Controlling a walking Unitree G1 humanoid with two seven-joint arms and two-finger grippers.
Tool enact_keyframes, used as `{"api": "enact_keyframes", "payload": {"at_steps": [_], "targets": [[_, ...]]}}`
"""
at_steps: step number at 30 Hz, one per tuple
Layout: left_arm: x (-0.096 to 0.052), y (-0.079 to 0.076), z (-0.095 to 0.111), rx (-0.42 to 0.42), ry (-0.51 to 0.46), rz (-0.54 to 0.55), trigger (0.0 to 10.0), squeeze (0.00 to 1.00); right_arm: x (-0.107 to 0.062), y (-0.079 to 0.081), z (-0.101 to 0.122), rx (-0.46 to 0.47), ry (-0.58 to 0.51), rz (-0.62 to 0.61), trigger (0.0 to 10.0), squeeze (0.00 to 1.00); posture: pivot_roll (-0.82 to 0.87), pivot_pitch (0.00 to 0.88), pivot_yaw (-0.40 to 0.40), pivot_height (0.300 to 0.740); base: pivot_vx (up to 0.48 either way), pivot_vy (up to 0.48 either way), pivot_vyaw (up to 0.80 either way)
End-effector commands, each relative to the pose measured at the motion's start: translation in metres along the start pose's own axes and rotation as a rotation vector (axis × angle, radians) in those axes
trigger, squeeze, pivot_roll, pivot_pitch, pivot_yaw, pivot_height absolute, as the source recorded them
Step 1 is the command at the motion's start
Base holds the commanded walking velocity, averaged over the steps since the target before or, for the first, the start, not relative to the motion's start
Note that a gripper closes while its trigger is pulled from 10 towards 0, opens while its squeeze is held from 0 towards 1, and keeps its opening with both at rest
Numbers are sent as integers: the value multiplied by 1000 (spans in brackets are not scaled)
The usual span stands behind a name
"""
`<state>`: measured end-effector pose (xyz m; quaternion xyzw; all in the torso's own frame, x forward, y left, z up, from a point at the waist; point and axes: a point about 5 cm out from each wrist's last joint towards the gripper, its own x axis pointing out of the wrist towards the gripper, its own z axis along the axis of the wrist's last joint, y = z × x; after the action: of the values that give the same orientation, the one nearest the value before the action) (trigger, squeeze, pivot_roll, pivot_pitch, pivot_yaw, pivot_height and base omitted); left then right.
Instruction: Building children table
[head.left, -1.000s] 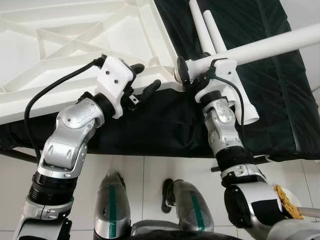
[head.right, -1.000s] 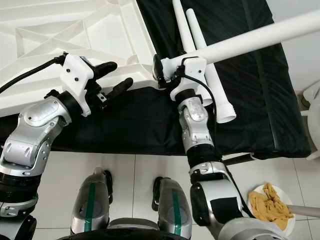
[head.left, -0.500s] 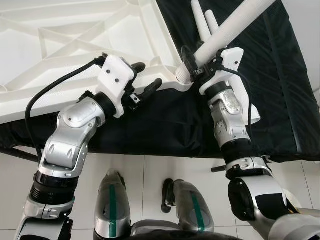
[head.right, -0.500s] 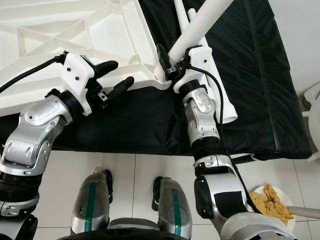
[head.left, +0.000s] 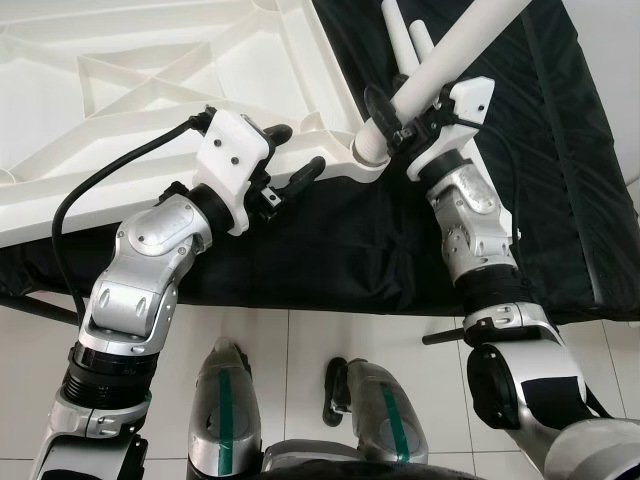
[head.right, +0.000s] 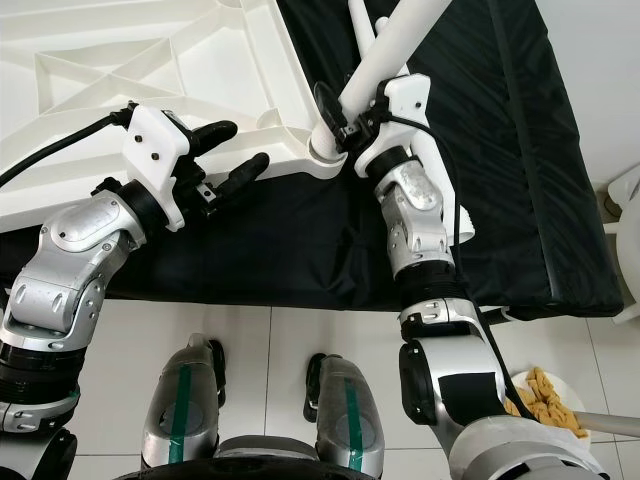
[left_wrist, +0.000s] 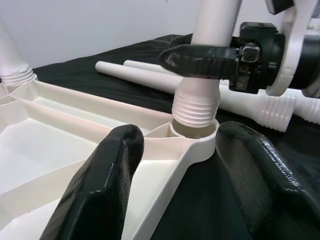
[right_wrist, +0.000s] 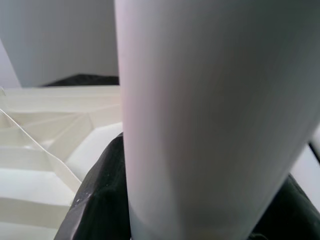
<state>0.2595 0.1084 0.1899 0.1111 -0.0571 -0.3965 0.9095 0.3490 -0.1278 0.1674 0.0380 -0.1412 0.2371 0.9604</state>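
The white plastic table top (head.left: 150, 90) lies upside down on a black cloth. My right gripper (head.left: 390, 112) is shut on a white table leg (head.left: 455, 50), whose threaded end (left_wrist: 196, 105) sits in the corner socket (left_wrist: 195, 137) of the top. The leg stands tilted, rising up and away. My left gripper (head.left: 295, 160) is open, its fingers (left_wrist: 100, 185) on either side of the top's edge close to that socket. Two more white legs (head.left: 410, 45) lie on the cloth behind.
The black cloth (head.left: 560, 200) covers a low platform whose front edge is just before my legs. A round white container with a yellowish cloth (head.right: 545, 395) sits on the tiled floor at the right. My feet (head.left: 300, 410) stand on white tiles.
My right gripper has swung the leg from nearly level to steeply raised, bringing its threaded end into the corner socket. The left gripper has held still.
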Motion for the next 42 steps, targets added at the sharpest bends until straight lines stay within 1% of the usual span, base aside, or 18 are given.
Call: {"api": "enact_keyframes", "payload": {"at_steps": [1, 2, 3, 5, 6, 7, 10, 14, 22, 24, 29, 31, 32, 33, 34, 36, 39, 42], "targets": [[0, 1, 0, 3, -1, 36, 10000, 0, 0, -1, -2, -13, 23, -1, 10000, 0, 123, 78, -94, 740, 0, 0, 0], [1, 1, 0, 4, -2, 35, 10000, 0, 3, 4, -4, -8, 58, 13, 10000, 0, 125, 73, -97, 740, 0, 0, 0], [1, 1, 0, 4, -2, 35, 10000, 0, 3, 4, -4, -8, 58, 13, 10000, 0, 125, 73, -97, 740, 0, 0, 0], [1, 1, 0, 4, -4, 34, 10000, 0, 11, 18, -6, -9, 93, 43, 10000, 0, 128, 71, -98, 740, 0, 0, 0], [1, 1, 0, 4, -4, 34, 10000, 0, 11, 18, -6, -9, 93, 43, 10000, 0, 128, 71, -98, 740, 0, 0, 0], [1, 1, 0, 4, -5, 34, 10000, 0, 13, 23, -6, 3, 99, 58, 10000, 0, 129, 73, -98, 740, 0, 0, 0], [1, 0, 0, 3, -4, 37, 10000, 0, 17, 31, -6, 4, 104, 92, 10000, 0, 131, 76, -100, 740, 0, 0, 0], [0, 0, 0, 3, -2, 41, 10000, 0, 19, 36, -5, 4, 120, 123, 10000, 0, 132, 81, -101, 740, 0, 0, 0], [0, 0, 1, 0, -3, 45, 10000, 0, 20, 32, -6, -17, 160, 92, 10000, 0, 131, 93, -104, 740, 0, 0, 0], [-1, 0, 1, 0, -2, 48, 10000, 0, 19, 25, -9, -25, 192, 43, 10000, 0, 130, 97, -106, 740, 0, 0, 0], [-1, 0, 1, -1, -3, 49, 10000, 0, 18, 21, -9, -27, 200, 22, 10000, 0, 127, 98, -106, 740, 0, 0, 0], [-1, 0, 1, -2, -3, 49, 10000, 0, 13, 13, -8, -31, 203, -26, 10000, 0, 124, 103, -105, 740, 0, 0, 0], [-1, 0, 1, -2, -3, 49, 10000, 0, 13, 13, -8, -31, 203, -26, 10000, 0, 124, 103, -105, 740, 0, 0, 0], [-1, 0, 1, -2, -2, 45, 10000, 0, 6, 6, -4, -24, 175, -75, 10000, 0, 121, 105, -101, 740, 0, 0, 0], [-1, 0, 1, -2, -1, 44, 10000, 0, 4, 4, -4, -23, 171, -90, 10000, 0, 121, 105, -101, 740, 0, 0, 0], [-1, 0, 1, -1, -1, 43, 10000, 0, 3, 3, -4, -23, 171, -97, 10000, 0, 121, 105, -101, 740, 0, 0, 0], [-1, 0, 1, -1, -1, 40, 10000, 0, -2, 7, -3, 4, 165, -95, 10000, 0, 117, 106, -96, 740, 0, 0, 0], [0, 1, 1, -2, -1, 38, 10000, 0, -5, 10, -4, 4, 171, -95, 10000, 0, 115, 107, -94, 740, 0, 0, 0]]}}
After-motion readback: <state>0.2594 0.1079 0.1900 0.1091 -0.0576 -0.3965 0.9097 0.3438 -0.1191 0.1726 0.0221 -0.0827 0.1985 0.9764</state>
